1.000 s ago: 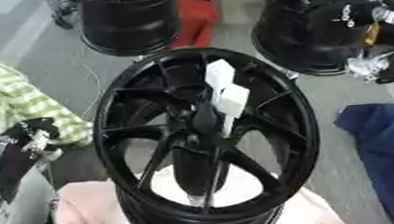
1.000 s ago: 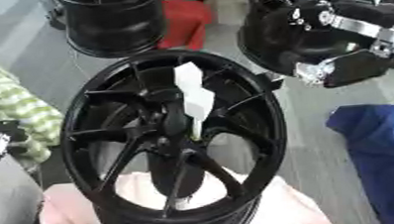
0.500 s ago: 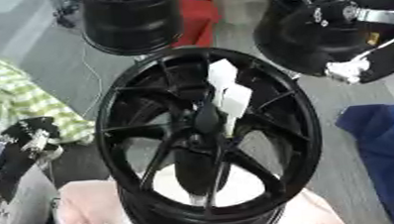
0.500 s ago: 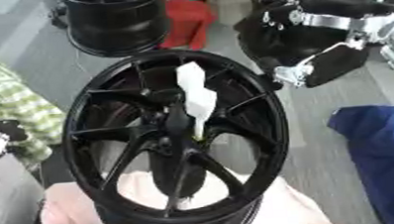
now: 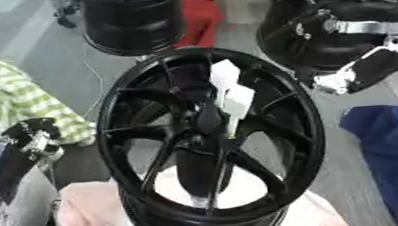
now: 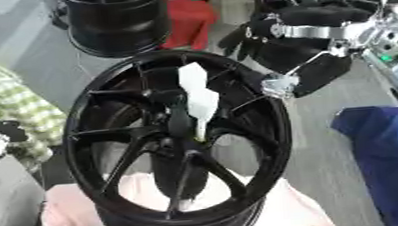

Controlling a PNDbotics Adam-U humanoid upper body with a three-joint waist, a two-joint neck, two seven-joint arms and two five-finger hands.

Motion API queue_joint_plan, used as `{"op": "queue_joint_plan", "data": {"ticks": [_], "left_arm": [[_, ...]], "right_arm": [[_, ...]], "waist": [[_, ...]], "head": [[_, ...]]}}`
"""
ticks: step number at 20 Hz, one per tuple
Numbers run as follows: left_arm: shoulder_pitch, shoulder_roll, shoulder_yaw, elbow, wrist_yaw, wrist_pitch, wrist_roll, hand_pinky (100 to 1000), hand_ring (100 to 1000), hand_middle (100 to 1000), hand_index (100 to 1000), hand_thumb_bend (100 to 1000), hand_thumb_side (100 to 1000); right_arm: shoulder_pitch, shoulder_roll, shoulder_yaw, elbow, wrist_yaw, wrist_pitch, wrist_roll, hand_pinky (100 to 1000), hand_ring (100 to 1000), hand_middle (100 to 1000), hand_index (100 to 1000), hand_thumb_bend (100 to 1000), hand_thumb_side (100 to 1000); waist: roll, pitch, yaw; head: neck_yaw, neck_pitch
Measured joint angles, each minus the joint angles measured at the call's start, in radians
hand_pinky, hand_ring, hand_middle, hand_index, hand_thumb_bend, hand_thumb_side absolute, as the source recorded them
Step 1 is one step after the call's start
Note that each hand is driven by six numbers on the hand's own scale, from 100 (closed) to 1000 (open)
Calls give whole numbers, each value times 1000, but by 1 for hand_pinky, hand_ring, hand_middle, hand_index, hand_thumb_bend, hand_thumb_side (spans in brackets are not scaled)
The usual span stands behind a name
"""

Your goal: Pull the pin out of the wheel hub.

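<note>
A black spoked wheel [image 5: 300, 128] stands tilted in the middle, resting on pink cloth. Two white pins stick up out of its hub, leaning slightly. My right hand [image 6: 306, 20], black with a silver wrist band, comes in from the upper right and hangs over the wheel's far right rim. Its fingers [image 6: 237, 36] are relaxed and point left, a short way from the pins' tops without touching them. My left hand [image 5: 29, 137] rests low at the left edge, away from the wheel.
A second black wheel [image 5: 135, 19] stands at the back left with a red object [image 5: 198, 22] beside it. Another dark wheel [image 5: 289, 38] lies behind my right hand. Blue cloth [image 5: 394, 156] lies at the right, green checked cloth [image 5: 13, 103] at the left, pink cloth [image 5: 95, 212] below.
My right hand has moved left and nearer, from beside the back right wheel to over the centre wheel's rim. The pins stay in the hub. The left hand has not moved.
</note>
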Motion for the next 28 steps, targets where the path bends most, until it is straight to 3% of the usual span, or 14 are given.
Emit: {"op": "queue_joint_plan", "data": {"ticks": [10,23,28], "left_arm": [[-2,0,-1,0,0,-4,-4,652,715,619,732,159,519],[-14,0,-6,0,0,-9,-14,652,717,620,732,154,522],[-18,1,-6,0,0,-12,-18,652,718,620,732,152,523]], "right_arm": [[-38,18,22,-30,26,-54,100,742,794,850,950,100,323],[-83,35,49,-26,30,-40,116,776,826,876,957,100,328],[-88,44,55,-15,43,-40,116,759,771,878,955,100,322]], "waist": [[1,0,6],[0,20,21],[-1,29,27]], "head": [[-5,0],[-10,0],[-10,0]]}}
